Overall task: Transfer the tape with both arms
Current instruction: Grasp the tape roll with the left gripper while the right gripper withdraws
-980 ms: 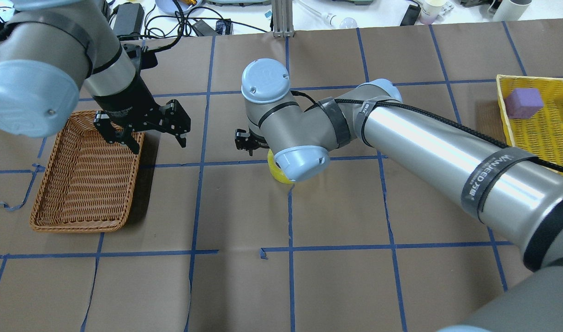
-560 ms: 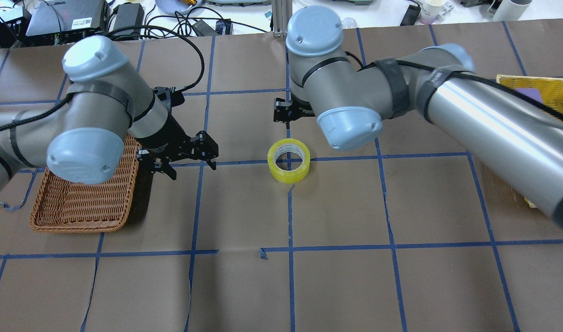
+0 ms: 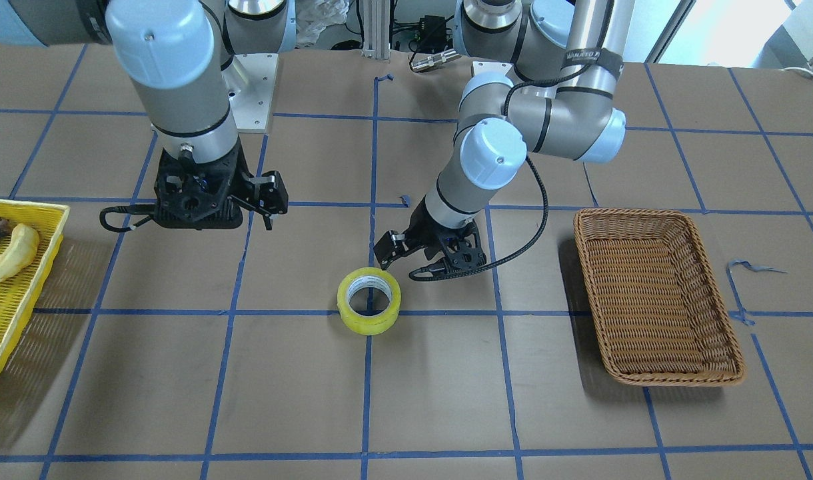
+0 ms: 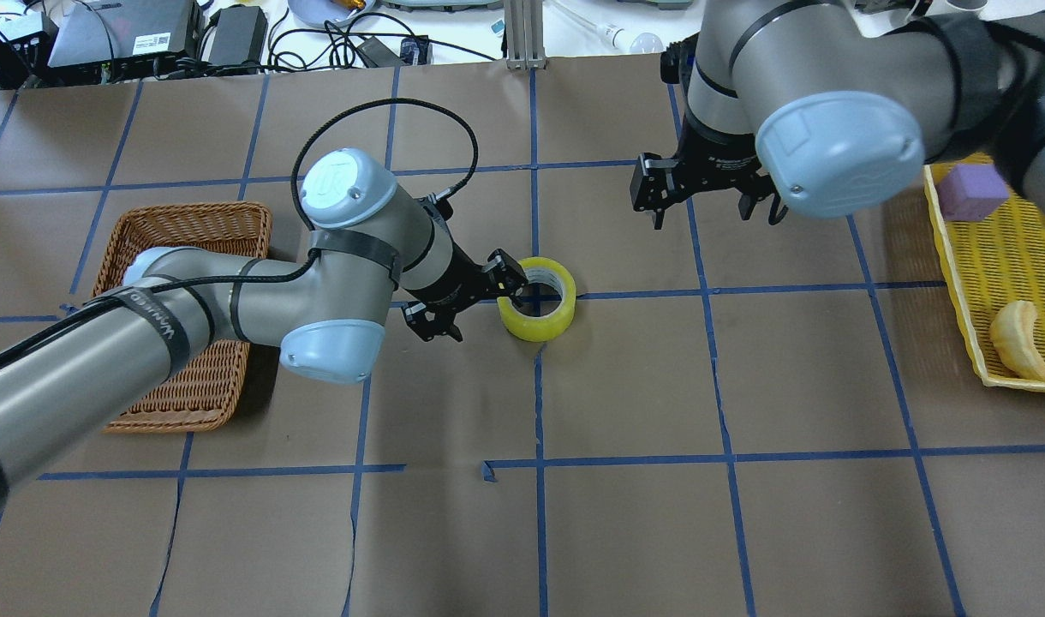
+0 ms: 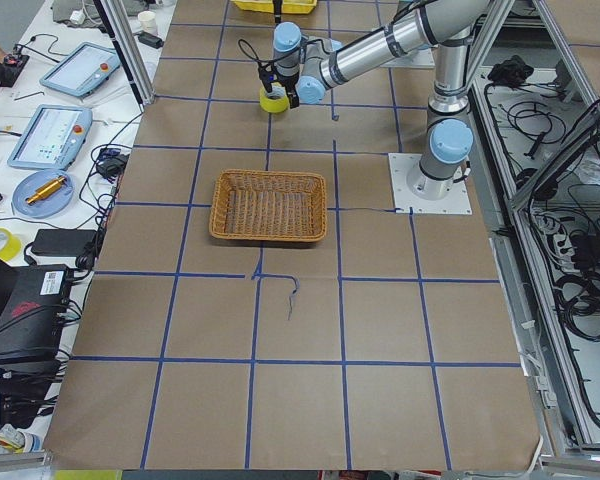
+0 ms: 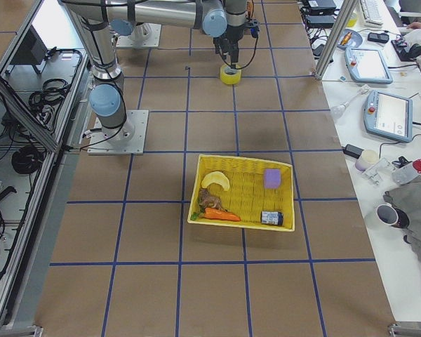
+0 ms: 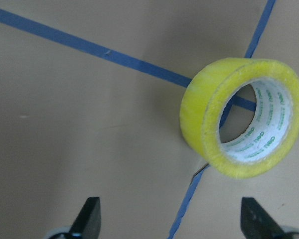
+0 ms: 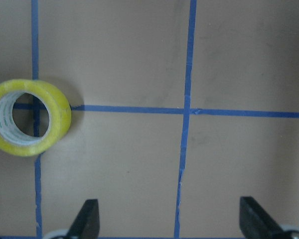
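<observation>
Behind our left claw (image 4: 480, 308), back along its arm, sits a basket (image 3: 646, 300), and from overhead the forearm covers part of it. Out past the outer side of our right claw (image 4: 709, 214) lies a yellow tray (image 4: 994, 257) holding a purple block (image 4: 972, 190) and a banana (image 4: 1015, 338). The right-side view adds a carrot (image 6: 221, 215) and a dark can (image 6: 271, 218) in it. Blue lines (image 8: 187, 110) cross the brown paper table (image 4: 745, 386) in a grid. The tape (image 4: 522, 324) lies just ahead of the left claw's tips, toward one finger's side, with only paper and a blue line in between. The left wrist view shows both fingers (image 7: 87, 219) spread wide and holding nothing. From above, one finger overlaps the roll's near rim. It seems to hang over the rim rather than touch it, though we cannot be sure. The right claw is likewise spread wide and empty. It hovers well apart from the tape, which shows far off to one side of its tips in its wrist view. The tape rests flat on a crossing of blue lines with its hole facing straight up. Its axis therefore stands upright, and the ring favours no direction along the table. The printed white core shows inside.
</observation>
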